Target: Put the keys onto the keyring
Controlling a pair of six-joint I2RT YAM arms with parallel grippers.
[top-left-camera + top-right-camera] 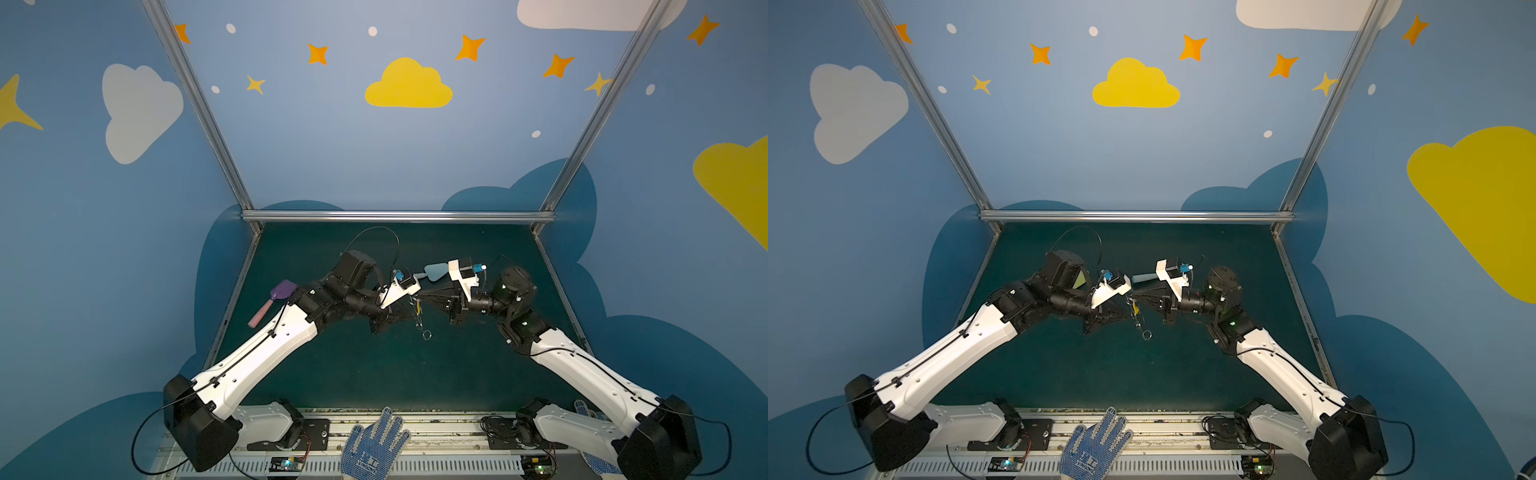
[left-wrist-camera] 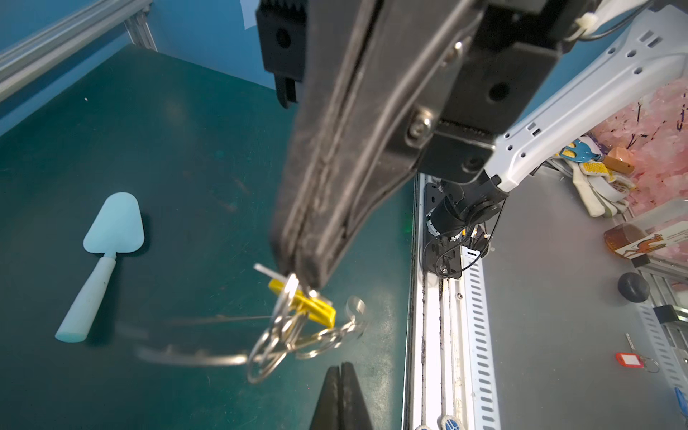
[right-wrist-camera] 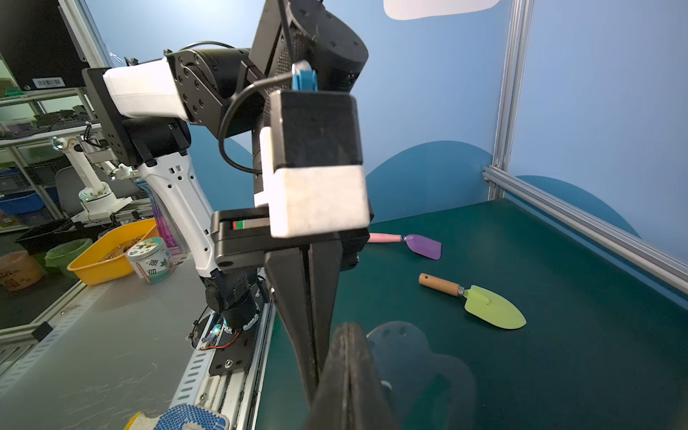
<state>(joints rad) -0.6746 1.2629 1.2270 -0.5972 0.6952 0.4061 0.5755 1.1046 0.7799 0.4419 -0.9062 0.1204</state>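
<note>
With right claw (image 2: 298,270) pressed tight, grips keys (image 2: 309,303) at their top, aloft on robot-ward side of blue shovel (image 2: 111,231). With left claw (image 2: 339,372) pinched on nothing, hovers close beside, same side of shovel. Dangles ring tangle (image 2: 268,350) and blurred keyring (image 3: 402,342) under keys, likewise nearer robot than shovel; joined to keys.

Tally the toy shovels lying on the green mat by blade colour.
light blue shovel: 1
purple shovel: 1
lime green shovel: 1
Total: 3
</note>
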